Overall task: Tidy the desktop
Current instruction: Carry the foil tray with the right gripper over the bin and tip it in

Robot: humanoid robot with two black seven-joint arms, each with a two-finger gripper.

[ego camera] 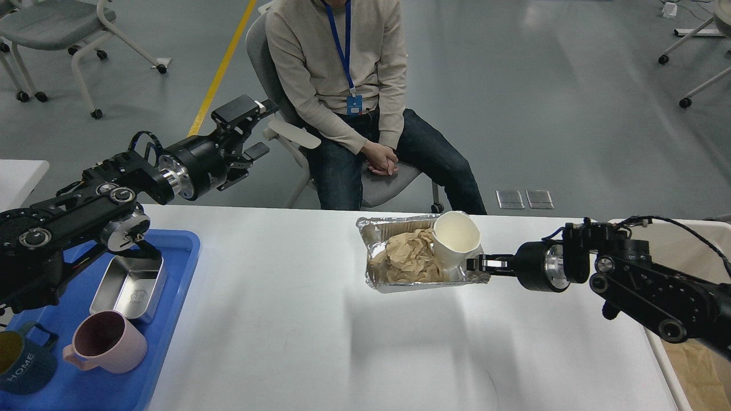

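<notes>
Two mugs [105, 342] sit nearest me on the blue tray [171, 319] beside one steel box [130, 285]. One foil tray [394, 282] rides mid-desktop [297, 342], my right gripper [478, 264] pinching its rim; it carries one paper cup [455, 238] and one paper wad [410, 258]. Risk: foil buckles, cup tips out. One bin [674, 228] lies right. My left gripper [251, 131] hangs wide, empty, far.

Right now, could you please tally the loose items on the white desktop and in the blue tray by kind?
Crinkled silver foil trays: 1, held above the white desktop
White paper cups: 1, in the foil tray
Crumpled brown paper wads: 1, in the foil tray
Rectangular steel tins: 1, in the blue plastic tray
Mugs: 2, pink and dark teal
Total: 6
</notes>
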